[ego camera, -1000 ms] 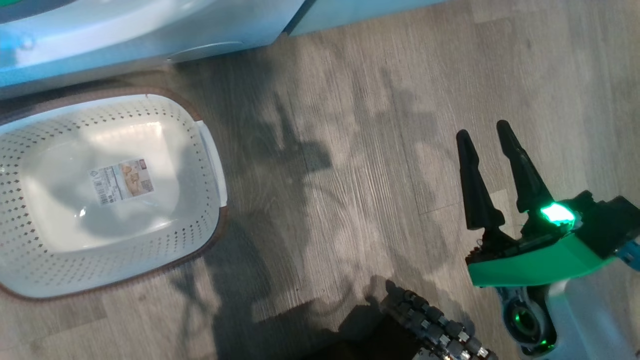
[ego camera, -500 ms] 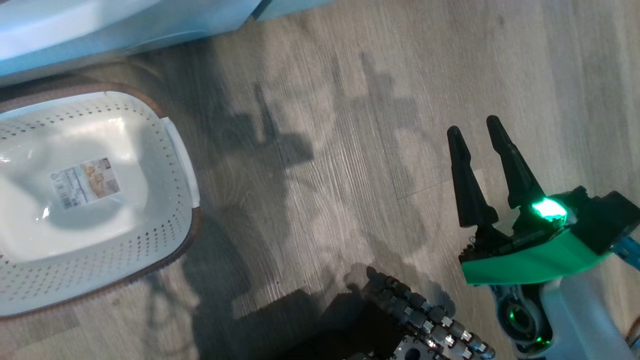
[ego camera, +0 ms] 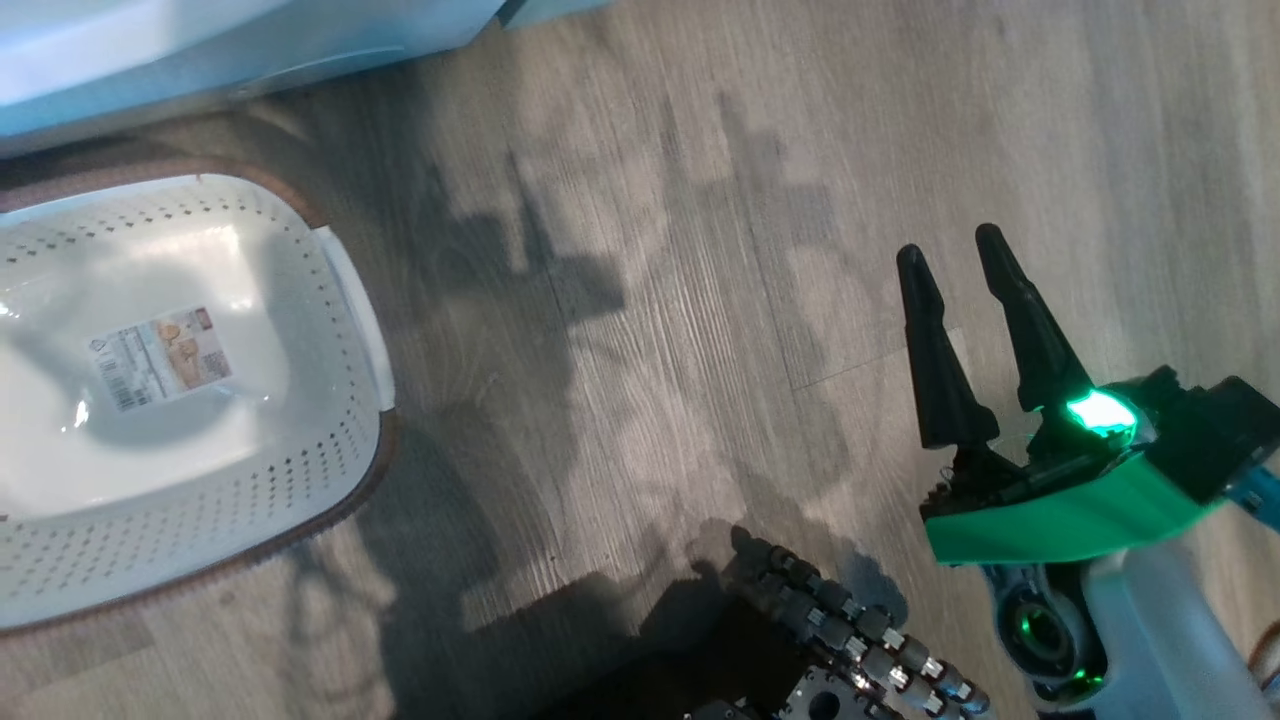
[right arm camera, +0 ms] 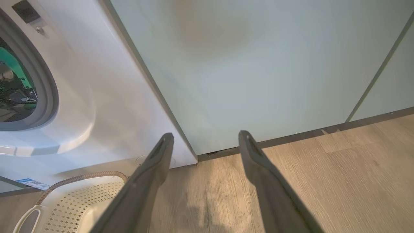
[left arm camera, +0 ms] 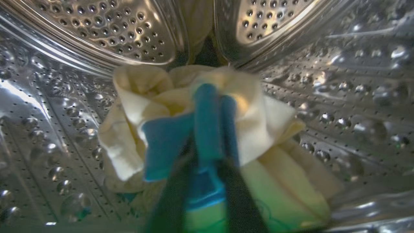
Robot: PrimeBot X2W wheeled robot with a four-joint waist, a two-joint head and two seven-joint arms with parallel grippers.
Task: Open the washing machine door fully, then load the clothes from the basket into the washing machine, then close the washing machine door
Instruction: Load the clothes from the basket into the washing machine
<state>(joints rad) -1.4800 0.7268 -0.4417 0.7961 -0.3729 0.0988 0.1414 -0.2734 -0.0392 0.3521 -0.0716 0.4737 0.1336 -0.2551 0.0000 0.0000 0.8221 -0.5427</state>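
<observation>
In drum [left arm camera: 339, 97], clothes [left arm camera: 258, 129] perhaps between fingers [left arm camera: 207, 123].

Cream perforated basket [ego camera: 300, 470], brown rim, white side handle [ego camera: 356, 300], label [ego camera: 160, 357] on its bottom: left, on wood-plank floor [ego camera: 650, 200]. Washing machine [ego camera: 200, 50] base: beyond it. Right claw [ego camera: 948, 246]: fingers apart, over bare floor, well apart from basket.

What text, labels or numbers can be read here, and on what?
Label inside the basket: print and barcode, too blurred to read.
Blue sticker on the washing machine: too small to read.
No other text seen.
</observation>
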